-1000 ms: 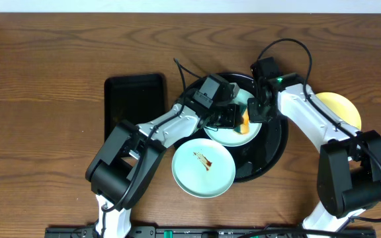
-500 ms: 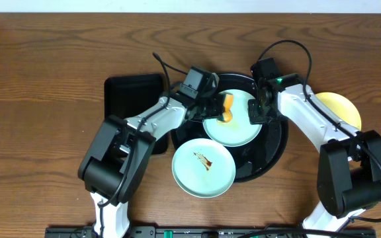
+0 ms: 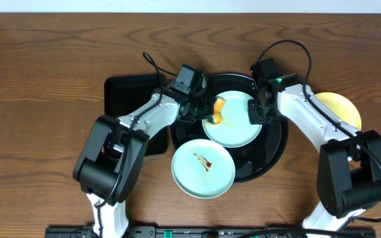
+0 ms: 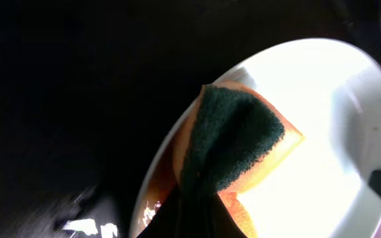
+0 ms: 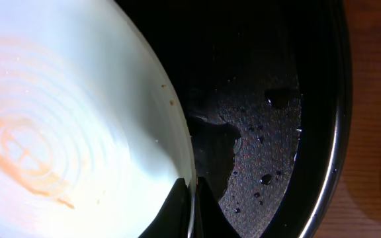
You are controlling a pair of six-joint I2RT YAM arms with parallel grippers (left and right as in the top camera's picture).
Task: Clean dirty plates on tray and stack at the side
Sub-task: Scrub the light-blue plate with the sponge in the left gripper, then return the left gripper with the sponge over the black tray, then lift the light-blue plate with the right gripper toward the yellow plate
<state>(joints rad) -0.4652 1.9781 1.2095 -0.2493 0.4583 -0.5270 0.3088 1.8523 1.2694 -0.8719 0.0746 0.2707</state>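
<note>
On the round black tray (image 3: pixel 273 149), a mint plate (image 3: pixel 237 129) is pinched at its right rim by the right gripper (image 3: pixel 255 114). A sponge (image 3: pixel 217 111), clamped in the left gripper (image 3: pixel 204 114), is pressed on its left edge. A smeared mint plate (image 3: pixel 204 168) is seen lying over the tray's front rim.

The tray (image 3: pixel 278 147) sits mid-table (image 3: pixel 45 66), with the small tray (image 3: pixel 127 92) just left of it. The rear plate (image 3: pixel 237 129) lies in the tray, toward its back. The front plate (image 3: pixel 204 168) lies just before it, over the tray's front-left rim and partly on the table. The third plate (image 3: pixel 346 106) lies on the table right of the tray, partly under my right arm (image 3: pixel 309 116). The sponge (image 3: pixel 217 111) rests on the rear plate's left edge, between the fingers of my left gripper (image 3: pixel 208 114). My right gripper (image 3: pixel 255 112) sits at that plate's right rim, pinching it.
</note>
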